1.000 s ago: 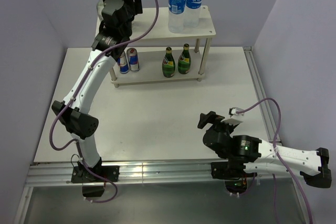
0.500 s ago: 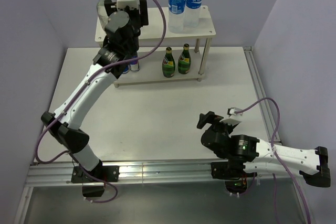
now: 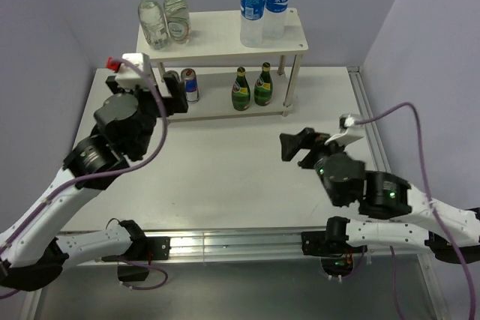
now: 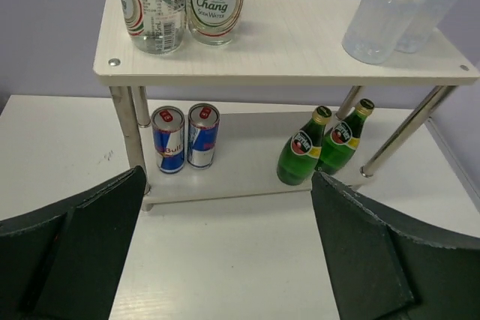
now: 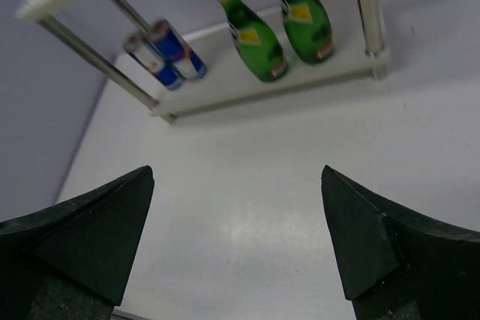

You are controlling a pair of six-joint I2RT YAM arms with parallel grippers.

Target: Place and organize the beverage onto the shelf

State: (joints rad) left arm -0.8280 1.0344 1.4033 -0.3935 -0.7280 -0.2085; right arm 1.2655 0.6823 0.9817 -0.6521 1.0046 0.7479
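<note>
Two open-handed robot arms faced a stocked two-tier shelf on a white table [image 3: 225,177].

The shelf [image 3: 217,35] stood at the table's far edge. The left gripper [image 4: 227,177] and right gripper [image 5: 236,174] were spread wide, held nothing, and sat well apart from it. Its top board carried two clear glass bottles [image 3: 165,16] and two plastic water bottles [image 3: 264,1]. Below stood two green bottles [image 3: 251,86] and two cans [image 3: 184,84]. The glass looked heavy, slick and breakable, best gripped round the straight body.
</note>
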